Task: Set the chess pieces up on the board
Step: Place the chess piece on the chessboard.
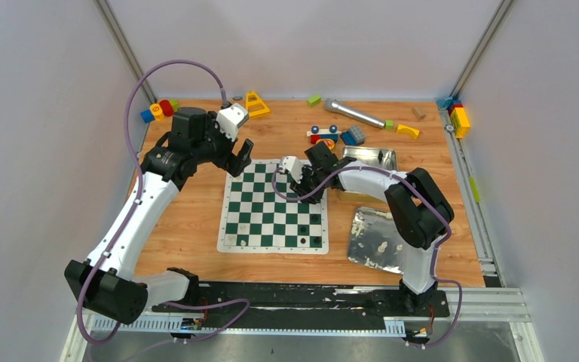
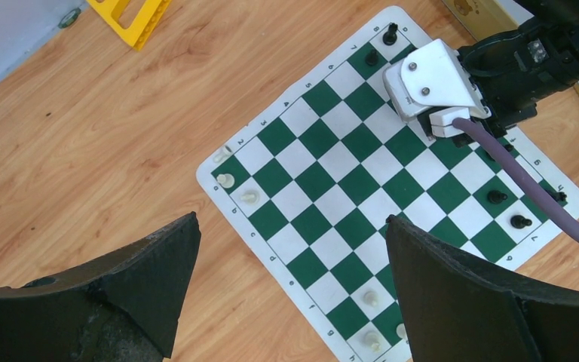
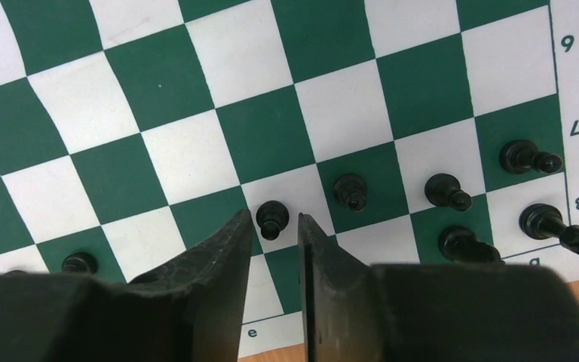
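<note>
The green-and-white board (image 1: 250,197) lies mid-table. In the right wrist view my right gripper (image 3: 274,219) hangs low over the board's black end, its jaws a little apart. A black pawn (image 3: 272,214) stands on a white square between the fingertips, with a gap on each side. Several more black pieces (image 3: 445,188) stand on the squares to its right. My left gripper (image 2: 290,217) is wide open and empty, high over the board's (image 2: 324,162) edge. Cream-white pieces (image 2: 226,179) stand along that edge. In the top view the left gripper (image 1: 241,154) is at the board's far left corner and the right gripper (image 1: 306,193) over its right half.
Two shiny metal tins sit right of the board, one at the back (image 1: 369,158) and one near the front (image 1: 377,240) holding white pieces. Colourful toy blocks (image 1: 256,104) and a silver microphone (image 1: 354,113) lie along the table's back edge. The right arm's purple cable (image 2: 520,181) crosses the board.
</note>
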Controlling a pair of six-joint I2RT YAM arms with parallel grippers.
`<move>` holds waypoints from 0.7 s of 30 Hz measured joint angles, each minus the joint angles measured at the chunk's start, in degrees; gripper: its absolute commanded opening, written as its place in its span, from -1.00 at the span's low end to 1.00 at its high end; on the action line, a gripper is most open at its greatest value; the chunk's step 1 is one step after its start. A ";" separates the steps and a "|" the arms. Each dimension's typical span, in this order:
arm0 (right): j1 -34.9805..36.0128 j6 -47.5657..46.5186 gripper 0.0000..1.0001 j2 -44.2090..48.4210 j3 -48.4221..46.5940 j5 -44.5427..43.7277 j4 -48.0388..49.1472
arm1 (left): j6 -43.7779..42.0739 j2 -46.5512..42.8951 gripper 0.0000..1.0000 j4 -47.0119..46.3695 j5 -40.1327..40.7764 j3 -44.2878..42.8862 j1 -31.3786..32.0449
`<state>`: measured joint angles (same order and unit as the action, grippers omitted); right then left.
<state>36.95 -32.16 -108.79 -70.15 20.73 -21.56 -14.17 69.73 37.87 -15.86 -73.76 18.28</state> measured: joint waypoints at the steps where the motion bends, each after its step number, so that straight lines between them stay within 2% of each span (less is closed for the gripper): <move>1: 0.02 0.22 -0.30 0.00 0.00 -0.15 0.00 | 0.00 0.00 1.00 -0.02 0.04 0.00 0.00; 13: -0.37 2.86 -0.14 2.47 -0.52 -1.57 -1.55 | -0.04 0.00 1.00 -0.02 0.17 0.63 -0.02; 21: -2.47 7.58 -0.10 4.61 -10.86 -2.73 -3.13 | -0.07 0.00 1.00 0.00 0.39 0.63 -0.02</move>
<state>34.48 -24.58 -104.18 -81.01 18.00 -24.69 -14.24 69.73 37.87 -15.46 -73.12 18.26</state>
